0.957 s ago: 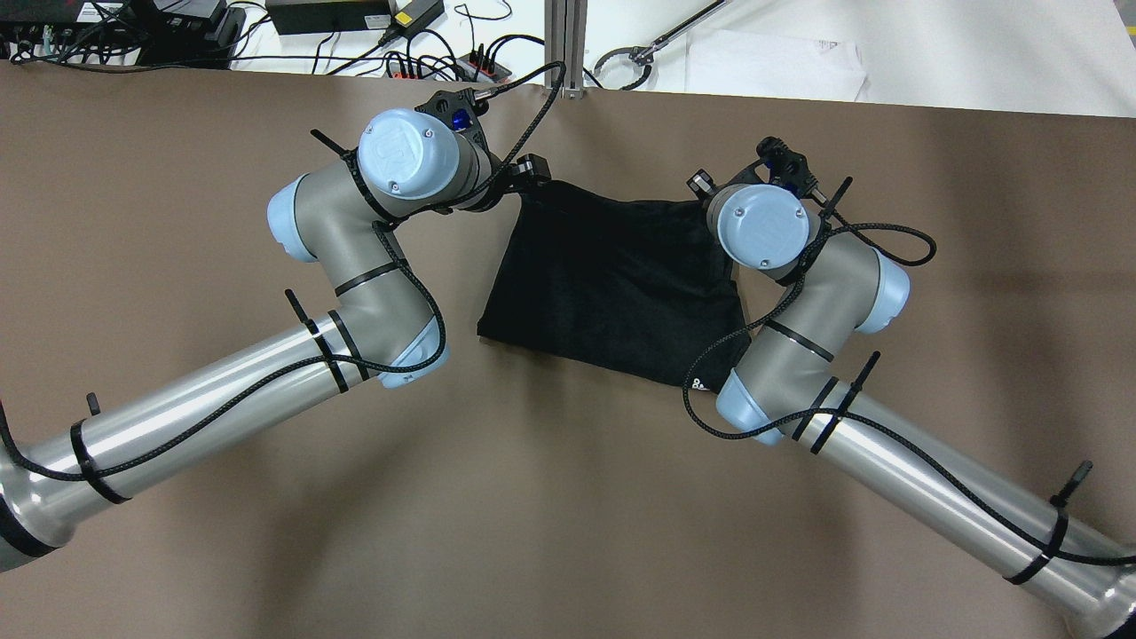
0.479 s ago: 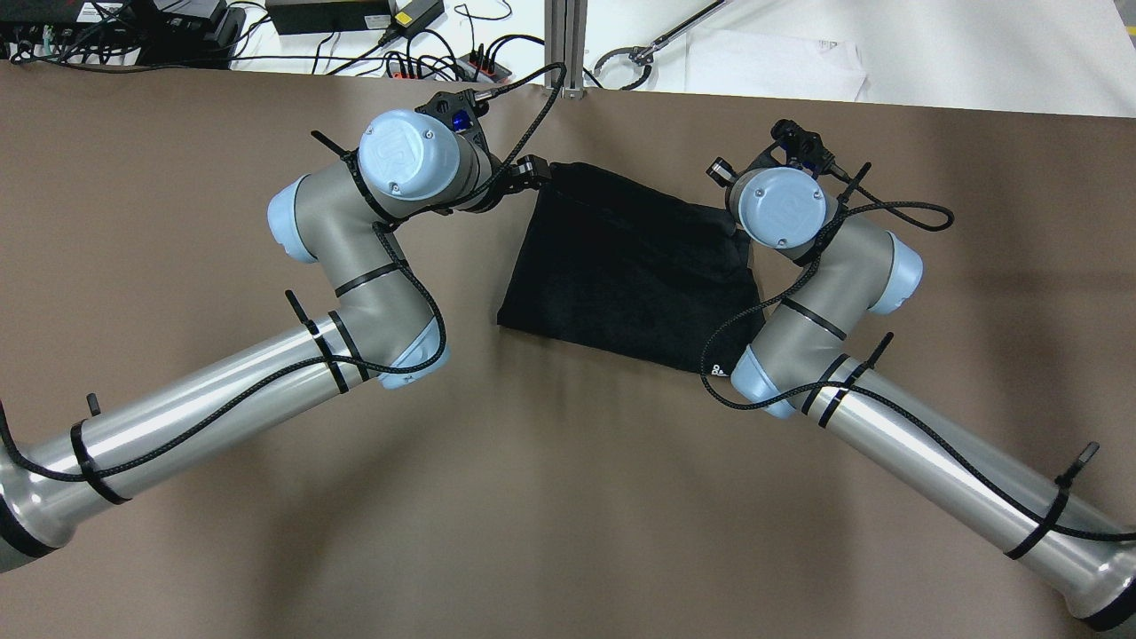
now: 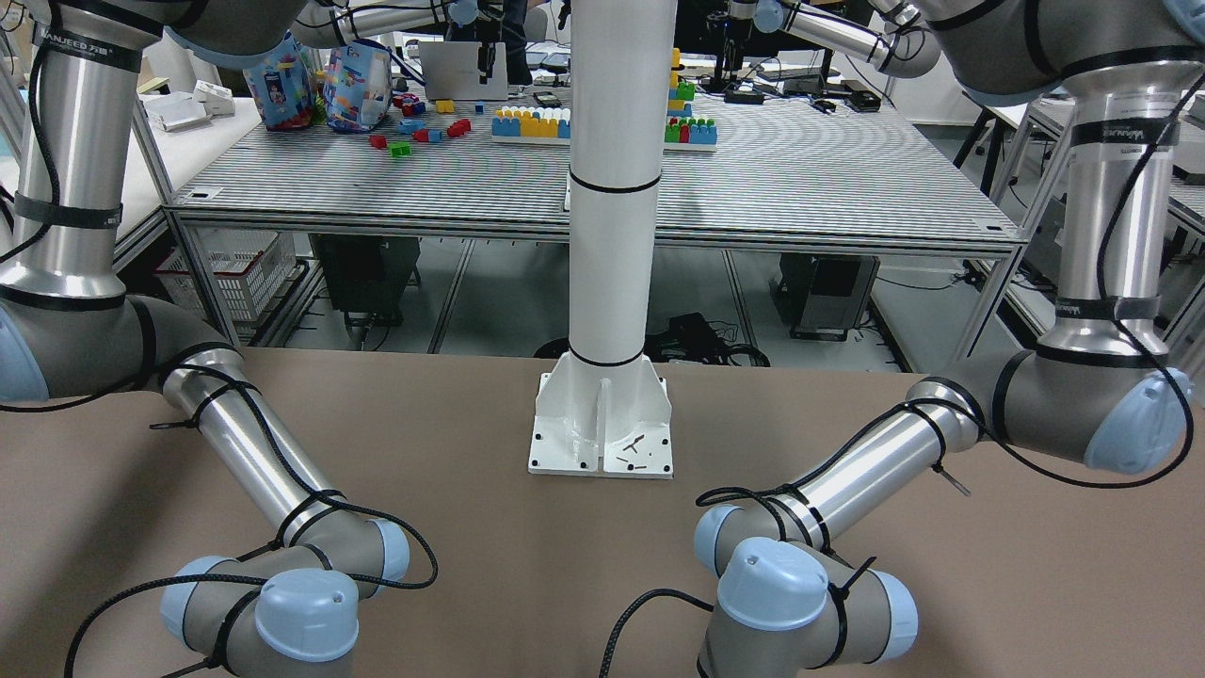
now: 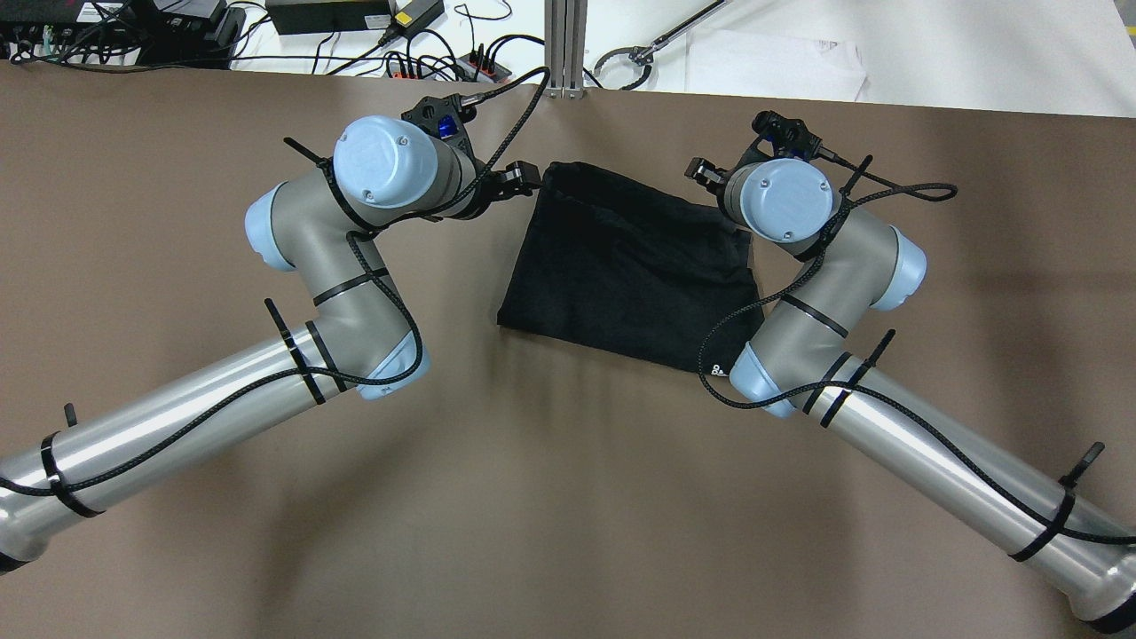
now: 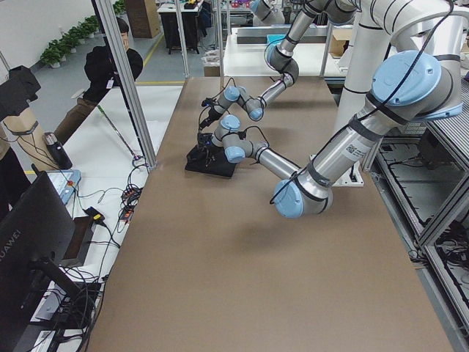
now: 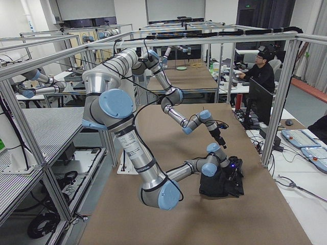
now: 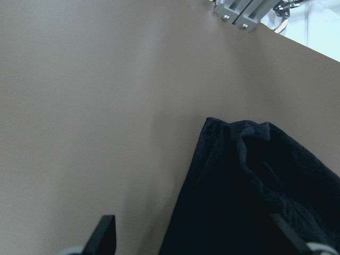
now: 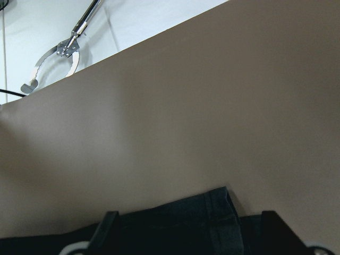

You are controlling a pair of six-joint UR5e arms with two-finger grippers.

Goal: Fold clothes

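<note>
The clothes [image 4: 630, 266] are one black garment lying folded on the brown table [image 4: 532, 497], seen small in the side views [image 5: 211, 163] [image 6: 219, 184]. My left gripper [image 4: 525, 177] is at its far left corner. In the left wrist view the left gripper [image 7: 191, 236] is open, and the cloth [image 7: 249, 191] lies between and ahead of the spread fingers. My right gripper [image 4: 701, 169] hovers over the far right corner, and the right wrist view shows the right gripper [image 8: 188, 220] open above the hemmed edge [image 8: 175, 220]. The front-facing view shows neither the garment nor the grippers.
Cables and power bricks [image 4: 355, 35] lie beyond the table's far edge, with an aluminium post [image 4: 564, 44] and a metal clamp tool [image 8: 58, 56]. A white pillar [image 3: 612, 235] stands on its base [image 3: 602, 438] at the robot's side. A person [image 6: 263, 71] sits at a desk nearby.
The right arm carried the garment's far edge away from the robot, shifting the cloth right. Since then the right gripper has opened and the cloth lies still.
</note>
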